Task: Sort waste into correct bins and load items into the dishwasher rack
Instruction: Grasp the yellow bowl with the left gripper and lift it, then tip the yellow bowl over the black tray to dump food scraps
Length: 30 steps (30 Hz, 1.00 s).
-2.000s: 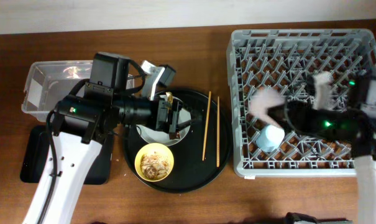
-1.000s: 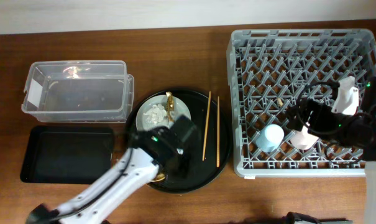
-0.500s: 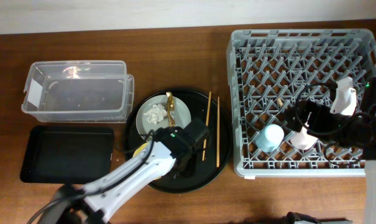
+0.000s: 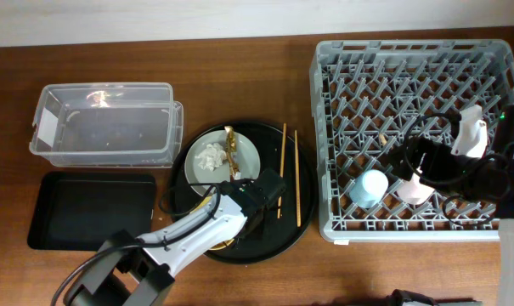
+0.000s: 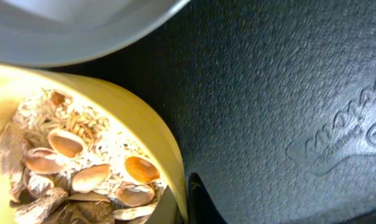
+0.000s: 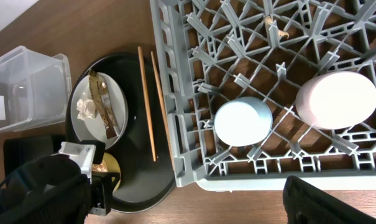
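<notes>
My left gripper (image 5: pixel 185 205) is shut on the rim of the yellow bowl (image 5: pixel 144 121), one finger inside and one outside. The bowl holds beige-brown food scraps (image 5: pixel 82 155). From overhead, the left arm (image 4: pixel 240 208) hides most of the bowl. The grey plate (image 4: pixel 240 161) carries a crumpled tissue (image 4: pixel 210 157) and a gold wrapper (image 4: pixel 231 144). Two chopsticks (image 4: pixel 282 174) lie beside it. My right gripper (image 4: pixel 428 163) hangs open over the dishwasher rack (image 4: pixel 318 136), above the upside-down pink cup (image 6: pixel 337 99) and blue cup (image 6: pixel 242 121).
Plate, bowl and chopsticks all sit on a round black tray (image 4: pixel 286 234). A clear box (image 4: pixel 104 127) stands at the far left, with a shallow black tray (image 4: pixel 91 210) in front of it. A small brown scrap (image 6: pixel 270 22) lies in the rack.
My left gripper has shut on the yellow bowl's rim, and its arm has come down to the bowl. The right gripper released the pink cup into the rack within the last two seconds and now holds still.
</notes>
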Motion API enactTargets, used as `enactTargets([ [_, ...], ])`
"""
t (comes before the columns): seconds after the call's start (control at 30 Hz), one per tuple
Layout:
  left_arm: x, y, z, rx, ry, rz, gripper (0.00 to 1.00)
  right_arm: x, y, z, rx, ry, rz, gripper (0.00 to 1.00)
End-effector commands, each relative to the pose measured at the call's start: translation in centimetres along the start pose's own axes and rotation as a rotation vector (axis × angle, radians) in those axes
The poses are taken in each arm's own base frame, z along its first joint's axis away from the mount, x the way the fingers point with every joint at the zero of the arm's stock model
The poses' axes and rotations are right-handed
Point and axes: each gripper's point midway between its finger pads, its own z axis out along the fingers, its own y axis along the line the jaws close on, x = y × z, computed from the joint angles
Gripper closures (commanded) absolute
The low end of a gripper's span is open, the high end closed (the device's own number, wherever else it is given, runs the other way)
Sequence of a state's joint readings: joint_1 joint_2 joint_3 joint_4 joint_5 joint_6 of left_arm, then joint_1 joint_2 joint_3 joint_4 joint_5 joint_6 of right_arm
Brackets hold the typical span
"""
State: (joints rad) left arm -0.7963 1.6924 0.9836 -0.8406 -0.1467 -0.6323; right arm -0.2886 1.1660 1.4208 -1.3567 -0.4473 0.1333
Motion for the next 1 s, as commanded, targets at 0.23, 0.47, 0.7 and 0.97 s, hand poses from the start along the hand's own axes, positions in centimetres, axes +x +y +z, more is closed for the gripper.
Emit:
enactTargets([
  [0.23,-6.9,8.5,-14.0,0.622,-0.151,-0.087,1.0,-0.1,0.3,-0.1,-0.013,-0.005,-0.01,0.01],
  [0.47,-7.3,17.4,-13.6,0.914,-0.275,-0.263,1.0,-0.1,0.3,-0.1,-0.014,-0.005,-0.01,0.01],
  [0.7,-6.4,20.5,-9.6,1.054,-0.269,-0.396,1.0,-0.1,0.3,-0.1,-0.014,-0.005,-0.01,0.01],
  [0.97,-5.8,24.4,-9.6,1.027,-0.385,-0.461,1.0,-0.1,0.3,-0.1,-0.013,-0.005,-0.01,0.01],
])
